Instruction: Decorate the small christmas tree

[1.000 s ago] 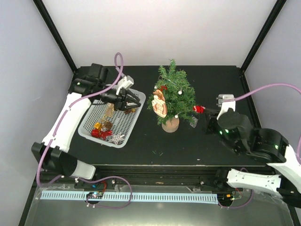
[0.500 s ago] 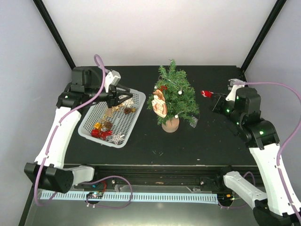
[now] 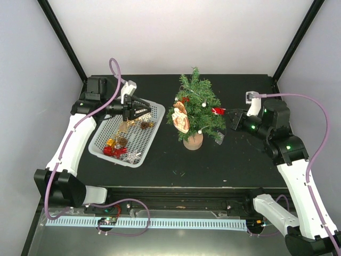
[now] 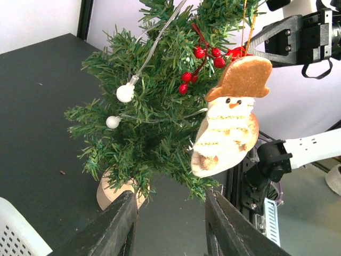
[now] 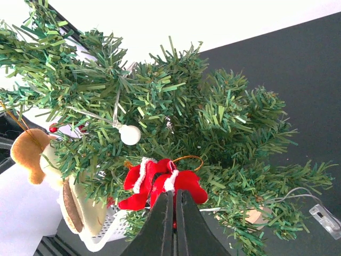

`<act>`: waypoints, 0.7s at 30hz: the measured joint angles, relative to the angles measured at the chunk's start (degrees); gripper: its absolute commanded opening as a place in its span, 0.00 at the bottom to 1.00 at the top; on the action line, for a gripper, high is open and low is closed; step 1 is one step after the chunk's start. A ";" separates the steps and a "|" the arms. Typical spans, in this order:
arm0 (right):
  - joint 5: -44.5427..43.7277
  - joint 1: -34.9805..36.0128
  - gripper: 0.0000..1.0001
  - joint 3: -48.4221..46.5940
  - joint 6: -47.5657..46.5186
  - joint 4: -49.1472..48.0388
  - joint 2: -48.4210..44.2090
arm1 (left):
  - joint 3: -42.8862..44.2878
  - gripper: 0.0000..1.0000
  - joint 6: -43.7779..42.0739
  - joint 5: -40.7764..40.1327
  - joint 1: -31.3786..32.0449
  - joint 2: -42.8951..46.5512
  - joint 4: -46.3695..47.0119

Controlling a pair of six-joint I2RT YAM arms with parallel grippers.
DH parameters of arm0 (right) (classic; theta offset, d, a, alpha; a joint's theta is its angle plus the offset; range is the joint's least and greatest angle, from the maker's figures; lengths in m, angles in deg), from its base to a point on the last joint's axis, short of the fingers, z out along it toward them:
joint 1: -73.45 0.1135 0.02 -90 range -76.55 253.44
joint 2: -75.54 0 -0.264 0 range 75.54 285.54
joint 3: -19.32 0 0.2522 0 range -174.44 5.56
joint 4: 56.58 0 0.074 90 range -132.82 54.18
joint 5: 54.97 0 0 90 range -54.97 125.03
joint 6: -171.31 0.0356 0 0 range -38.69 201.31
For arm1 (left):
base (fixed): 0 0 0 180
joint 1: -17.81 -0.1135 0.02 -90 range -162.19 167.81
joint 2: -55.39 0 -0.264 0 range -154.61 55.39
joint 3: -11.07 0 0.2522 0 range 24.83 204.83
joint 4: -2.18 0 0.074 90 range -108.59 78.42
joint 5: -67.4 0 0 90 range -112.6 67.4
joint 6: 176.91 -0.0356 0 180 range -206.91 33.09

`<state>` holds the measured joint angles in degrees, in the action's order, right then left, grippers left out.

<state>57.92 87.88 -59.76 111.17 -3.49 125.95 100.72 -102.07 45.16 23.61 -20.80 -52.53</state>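
Top external view, from the left: a white basket [image 3: 100, 150] sits on the left part of the bench, holding a red ornament [image 3: 113, 151], a silvery star [image 3: 131, 156] and a few gold and brown pieces. The left gripper [image 4: 170, 201] hovers above the basket's far end, pointing toward the tree. Its fingers [image 4: 116, 226] stand apart, released, with nothing held between them.

The small christmas tree [image 3: 200, 101] stands upright on its round wooden base [image 3: 193, 142] near the middle of the bench, well apart from every edge. A snowman ornament [image 4: 226, 130] with a brown hat hangs on a gold thread on the tree's left side, next to a sprig of red berries [image 4: 205, 56]. A string of white bulbs [image 4: 125, 93] winds through the branches.

On the tree's right side, the right gripper [image 5: 173, 196] has its fingers pressed together, clenched on the lower edge of a red and white ornament [image 5: 160, 184], which lies against the branches. A small clear box [image 5: 325, 217] on a wire lies on the bench just right of the base.
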 measured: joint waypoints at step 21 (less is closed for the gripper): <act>0.15 -0.02 0.01 3.21 -1.55 0.72 -1.95 | -0.33 0.37 -0.02 1.29 -0.50 -0.83 0.48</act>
<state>58.08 87.86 -56.55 109.62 -2.77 124.00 100.40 -102.09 46.45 23.11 -21.63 -52.05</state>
